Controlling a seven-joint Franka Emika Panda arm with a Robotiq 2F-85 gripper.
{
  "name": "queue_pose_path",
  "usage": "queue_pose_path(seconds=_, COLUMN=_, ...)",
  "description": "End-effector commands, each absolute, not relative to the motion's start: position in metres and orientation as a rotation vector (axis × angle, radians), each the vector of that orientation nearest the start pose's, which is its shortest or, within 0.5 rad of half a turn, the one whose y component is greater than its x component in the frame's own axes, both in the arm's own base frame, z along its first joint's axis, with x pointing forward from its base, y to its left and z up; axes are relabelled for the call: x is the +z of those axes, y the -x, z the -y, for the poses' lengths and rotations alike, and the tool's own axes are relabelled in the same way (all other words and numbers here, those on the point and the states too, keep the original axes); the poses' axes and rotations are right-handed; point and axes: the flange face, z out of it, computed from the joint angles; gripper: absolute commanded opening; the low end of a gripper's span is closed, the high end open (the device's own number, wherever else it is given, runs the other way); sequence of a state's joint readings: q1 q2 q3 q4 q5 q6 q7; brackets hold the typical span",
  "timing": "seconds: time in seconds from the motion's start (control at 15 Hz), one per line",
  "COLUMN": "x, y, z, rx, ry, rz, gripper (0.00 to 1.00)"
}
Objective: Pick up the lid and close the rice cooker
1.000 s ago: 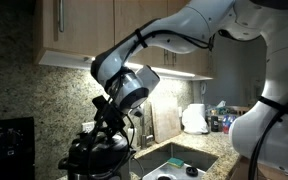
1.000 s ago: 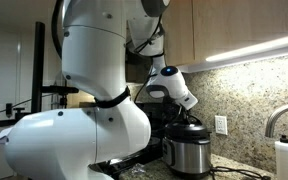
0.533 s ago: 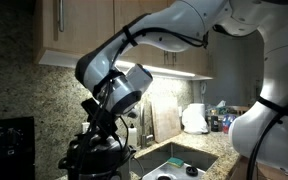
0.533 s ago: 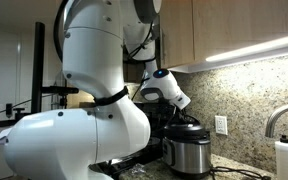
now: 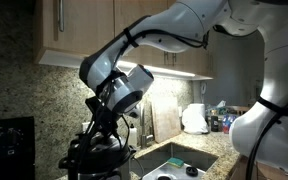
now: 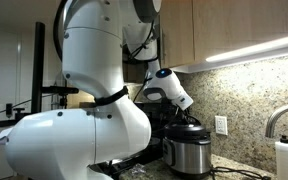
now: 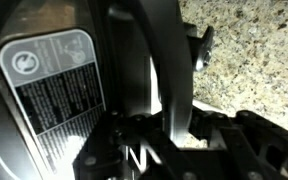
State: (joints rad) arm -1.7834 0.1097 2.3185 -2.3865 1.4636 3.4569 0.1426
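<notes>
The rice cooker [image 5: 92, 158] [image 6: 189, 155] stands on the granite counter, black at the rim with a shiny steel body. My gripper [image 5: 102, 135] [image 6: 189, 120] hangs just above it, tilted well to the side. In the wrist view the gripper [image 7: 149, 130] is shut on a thin shiny edge that runs up the picture between the fingers; this looks like the handle on top of the lid [image 7: 149, 60]. Left of it is a dark grey surface with a printed label [image 7: 49, 90]. In both exterior views the lid cannot be told apart from the gripper and the cooker's dark top.
A sink [image 5: 179, 160] lies beside the cooker, with a white rounded lump [image 5: 194, 118] and bottles behind it. A faucet [image 6: 279, 120] and soap bottle [image 6: 284, 158] stand nearby. A black box-shaped appliance [image 5: 6, 140] sits on the other side. Cabinets hang overhead.
The wrist shifted a little sideways over the cooker in the first half second, then moved back a little. The gripper stayed shut.
</notes>
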Motion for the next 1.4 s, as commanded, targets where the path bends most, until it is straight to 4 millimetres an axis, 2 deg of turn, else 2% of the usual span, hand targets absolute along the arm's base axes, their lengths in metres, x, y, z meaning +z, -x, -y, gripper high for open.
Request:
queue_pose_path(seconds=0.0, x=0.403, y=-0.465, z=-0.106, rx=-0.787, ry=1.903, rz=-1.475, gripper=0.01)
queue_pose_path(seconds=0.33, x=0.400, y=-0.465, z=-0.096, rx=-0.789, ry=1.894, rz=-1.503, gripper=0.01)
queue_pose_path(seconds=0.4, x=0.400, y=-0.458, z=-0.100, rx=-0.788, ry=1.899, rz=-1.495, gripper=0.01)
queue_pose_path(seconds=0.67, x=0.396, y=-0.458, z=-0.118, rx=-0.771, ry=1.939, rz=-1.451, gripper=0.01)
queue_pose_path(seconds=1.33, x=0.397, y=-0.459, z=-0.133, rx=-0.802, ry=1.987, rz=-1.382, gripper=0.01)
